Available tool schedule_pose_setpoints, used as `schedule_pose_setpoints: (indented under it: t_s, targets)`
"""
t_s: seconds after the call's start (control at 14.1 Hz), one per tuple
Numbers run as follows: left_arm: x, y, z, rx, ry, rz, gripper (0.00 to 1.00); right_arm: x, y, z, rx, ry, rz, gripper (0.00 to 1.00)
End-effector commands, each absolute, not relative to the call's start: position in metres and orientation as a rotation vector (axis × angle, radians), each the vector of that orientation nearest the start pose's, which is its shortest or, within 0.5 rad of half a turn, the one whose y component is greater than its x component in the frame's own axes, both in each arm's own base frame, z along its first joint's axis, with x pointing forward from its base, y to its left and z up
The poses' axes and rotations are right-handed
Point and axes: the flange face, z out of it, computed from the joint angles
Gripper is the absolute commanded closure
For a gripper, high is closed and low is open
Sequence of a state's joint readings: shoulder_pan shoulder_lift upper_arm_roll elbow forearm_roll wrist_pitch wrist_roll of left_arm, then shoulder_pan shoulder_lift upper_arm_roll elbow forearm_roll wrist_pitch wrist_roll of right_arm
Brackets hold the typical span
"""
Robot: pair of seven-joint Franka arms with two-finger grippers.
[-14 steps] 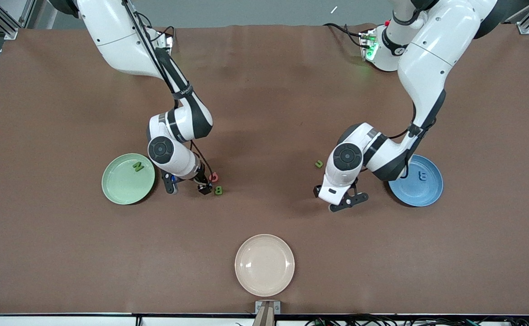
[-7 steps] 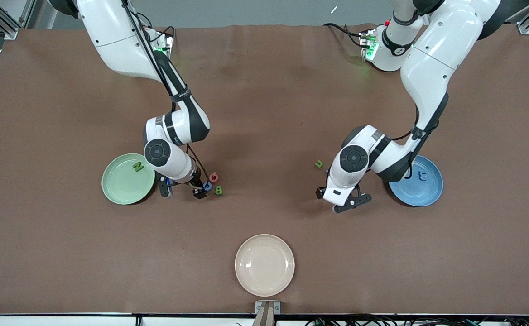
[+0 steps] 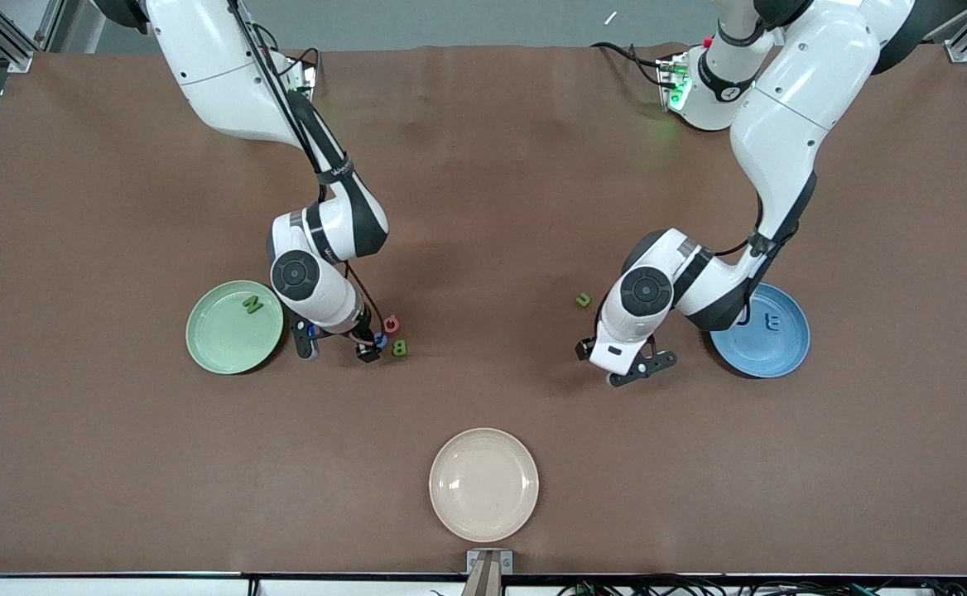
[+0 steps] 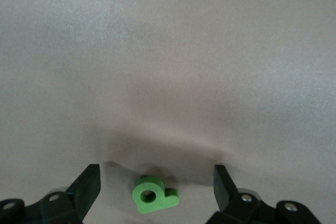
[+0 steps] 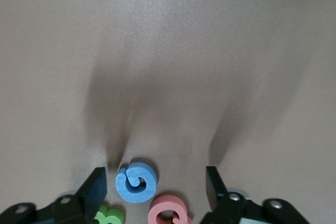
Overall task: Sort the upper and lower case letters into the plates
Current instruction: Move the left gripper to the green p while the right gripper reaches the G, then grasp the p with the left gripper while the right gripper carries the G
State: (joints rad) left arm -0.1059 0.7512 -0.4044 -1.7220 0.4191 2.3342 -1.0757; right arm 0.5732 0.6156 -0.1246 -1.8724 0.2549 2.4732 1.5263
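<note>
My right gripper (image 5: pixel 156 182) is low over the table beside the pale green plate (image 3: pixel 223 339), open. A blue letter (image 5: pixel 136 182) lies between its fingers, close to one finger (image 5: pixel 97 182). A red letter (image 5: pixel 169 214) and a green letter (image 5: pixel 108 217) lie just next to it. The plate holds a green N (image 3: pixel 252 305). My left gripper (image 4: pixel 156 179) is open and low beside the blue plate (image 3: pixel 769 352), with a small green letter (image 4: pixel 155 194) on the table between its fingers. The blue plate holds a blue letter (image 3: pixel 773 321). A green u (image 3: pixel 584 300) lies beside the left arm.
A cream-white plate (image 3: pixel 483 484) stands near the table's front edge, midway between the arms. The red letter (image 3: pixel 392 324), blue letter (image 3: pixel 380 339) and green B (image 3: pixel 399 348) form a tight cluster on the brown table (image 3: pixel 483 207).
My right gripper shifted a little toward the green plate, uncovering the blue letter, and its fingers have drawn closer together. The left gripper edged slightly toward the blue plate.
</note>
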Motion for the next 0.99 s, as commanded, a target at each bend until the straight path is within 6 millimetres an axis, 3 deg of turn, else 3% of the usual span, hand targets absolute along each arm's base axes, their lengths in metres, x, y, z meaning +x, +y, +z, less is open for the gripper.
schedule_pose_setpoints:
  t_s: [0.0, 0.14, 0.64, 0.92]
  targets:
    - [0.585, -0.3, 0.172, -3.055, -0.569, 0.057, 0.05, 0.574, 0.283, 0.179, -2.499, 1.84, 0.086, 0.28]
    - [0.583, -0.298, 0.172, -3.052, -0.567, 0.059, 0.05, 0.574, 0.283, 0.177, -2.498, 1.841, 0.086, 0.34]
    - [0.582, -0.3, 0.172, -3.053, -0.567, 0.063, 0.11, 0.575, 0.294, 0.173, -2.497, 1.843, 0.083, 0.37]
    - [0.579, -0.301, 0.171, -3.056, -0.598, 0.093, 0.12, 0.575, 0.294, 0.173, -2.499, 1.841, 0.082, 0.73]
